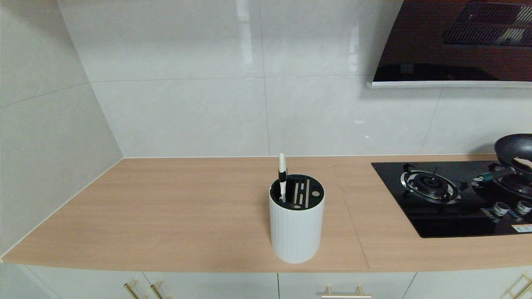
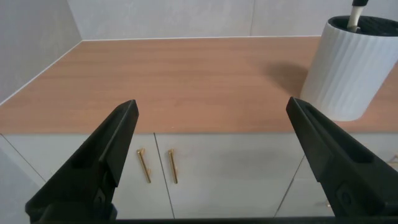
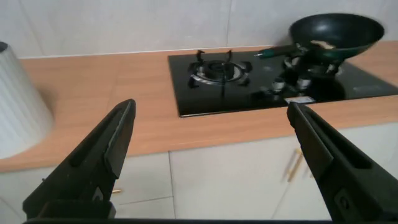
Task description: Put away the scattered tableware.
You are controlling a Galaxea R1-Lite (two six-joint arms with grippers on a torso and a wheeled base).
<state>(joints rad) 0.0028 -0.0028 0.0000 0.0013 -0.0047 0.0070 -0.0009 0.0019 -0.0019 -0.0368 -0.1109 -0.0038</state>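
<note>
Head view: one white ribbed holder (image 1: 296, 224) stands on the worktop (image 1: 166, 207), with one black-and-white handle (image 1: 282, 174) upright in its slotted top. One pan (image 1: 513, 149) sits on the hob (image 1: 440, 207), cut off at the edge. Left wrist: left tool (image 2: 211, 109) gapes wide, empty. Right wrist: right tool (image 3: 211, 109) is spread open too.

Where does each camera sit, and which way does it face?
Head view: on the head, facing forward and down at light wooden countertop, white ribbed cylindrical holder, black gas hob.
Left wrist view: behind open left tool, facing countertop and holder.
Right wrist view: behind open right tool, facing hob and black frying pan.
Shared: all show the holder.
</note>
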